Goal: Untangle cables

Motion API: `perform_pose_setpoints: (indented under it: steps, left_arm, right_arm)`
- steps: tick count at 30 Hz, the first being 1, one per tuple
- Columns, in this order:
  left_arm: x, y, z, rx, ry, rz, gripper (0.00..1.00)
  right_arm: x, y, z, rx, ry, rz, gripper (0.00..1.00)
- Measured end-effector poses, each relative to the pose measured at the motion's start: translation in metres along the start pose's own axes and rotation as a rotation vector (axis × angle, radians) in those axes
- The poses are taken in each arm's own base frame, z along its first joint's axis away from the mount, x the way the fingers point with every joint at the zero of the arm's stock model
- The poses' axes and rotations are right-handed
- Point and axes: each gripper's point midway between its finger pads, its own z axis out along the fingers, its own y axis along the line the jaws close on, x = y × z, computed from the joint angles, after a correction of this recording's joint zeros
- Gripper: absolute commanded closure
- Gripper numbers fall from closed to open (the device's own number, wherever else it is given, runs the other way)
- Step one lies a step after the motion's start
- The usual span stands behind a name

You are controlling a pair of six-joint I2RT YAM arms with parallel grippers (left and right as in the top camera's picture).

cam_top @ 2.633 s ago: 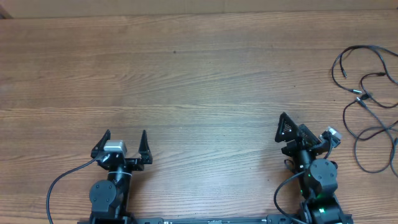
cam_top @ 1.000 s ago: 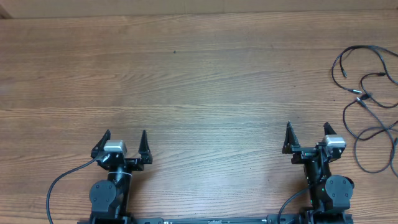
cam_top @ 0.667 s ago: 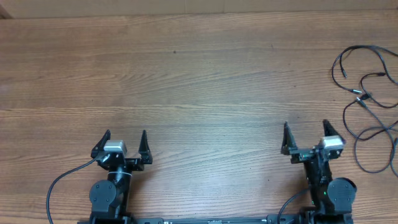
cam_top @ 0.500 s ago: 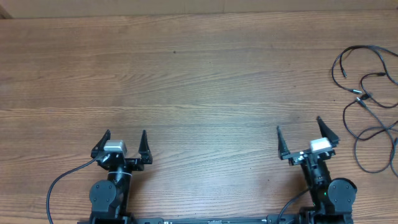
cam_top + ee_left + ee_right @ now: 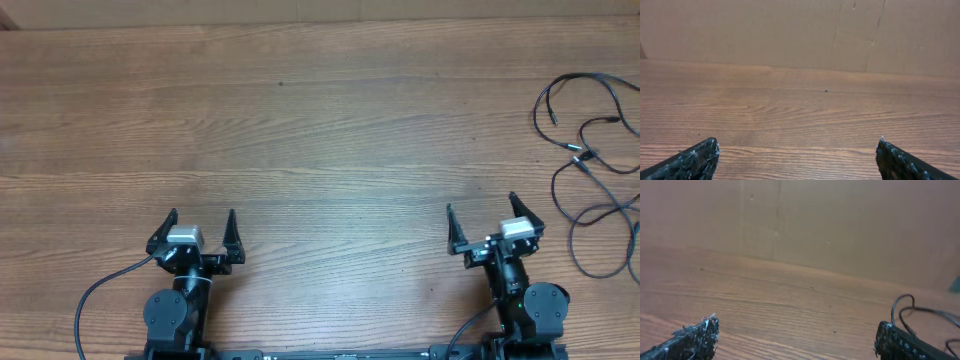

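Note:
The cables (image 5: 590, 170) are thin black wires lying in loose loops at the table's far right edge, with small plug ends near the middle of the tangle. Part of them shows at the right edge of the right wrist view (image 5: 910, 310). My right gripper (image 5: 481, 214) is open and empty, to the left of the cables and apart from them; it also shows in the right wrist view (image 5: 797, 330). My left gripper (image 5: 203, 220) is open and empty at the front left, far from the cables; its fingertips show in the left wrist view (image 5: 797, 152).
The wooden table (image 5: 320, 120) stretches across the overhead view. A brown cardboard wall (image 5: 800, 30) stands along its far edge. Thick black arm cables (image 5: 95, 300) hang near both arm bases at the front edge.
My right gripper has turned from angled left to facing the far edge and is still wide open. The left arm and the cables have not moved.

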Motion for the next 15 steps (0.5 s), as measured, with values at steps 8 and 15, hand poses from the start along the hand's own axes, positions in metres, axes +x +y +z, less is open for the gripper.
perform_pose_setpoints:
  steps: [8, 15]
  left_arm:
    - [0.0000, -0.0001, 0.0000, 0.000, 0.000, 0.000, 0.00]
    - [-0.0002, -0.0001, 0.0000, 0.000, 0.000, 0.000, 0.00]
  right_arm:
    - [0.0023, -0.0088, -0.0002, 0.052, 0.009, 0.089, 0.00]
    - [0.0026, -0.0106, -0.0003, 0.062, 0.009, 0.106, 0.00]
